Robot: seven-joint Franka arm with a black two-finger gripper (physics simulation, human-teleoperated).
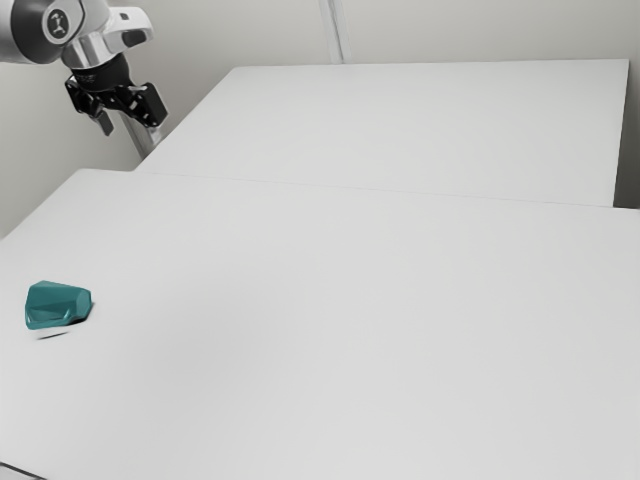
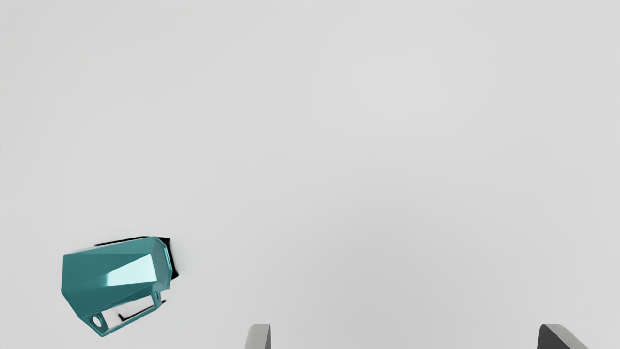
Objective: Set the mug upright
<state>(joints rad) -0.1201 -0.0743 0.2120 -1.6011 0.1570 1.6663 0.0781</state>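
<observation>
- At the near corner on the exterior view's left, one thin dark line (image 1: pixel 22 471) slants; what it belongs to cannot be told.
- One white tabletop (image 1: pixel 350 330) spreads around the mug (image 1: pixel 56 305), which lies on it near the exterior view's left edge.
- The mug is teal and faceted, tipped over on its side, with one handle (image 2: pixel 131 321); narrow black marks run along the table just beside it.
- Farther off, at the exterior view's upper left, the one black gripper (image 1: pixel 130 124) hangs in the air, apart from the mug.
- Its two fingers are spread wide with a gap between them; the mug lies outside that gap, off past one finger.
- Behind the tabletop, across a thin seam, comes a second white surface (image 1: pixel 430 130), making two in all.
- Farthest back stands a pale wall (image 1: pixel 480 30), with one upright strip (image 1: pixel 335 30) on it.
</observation>
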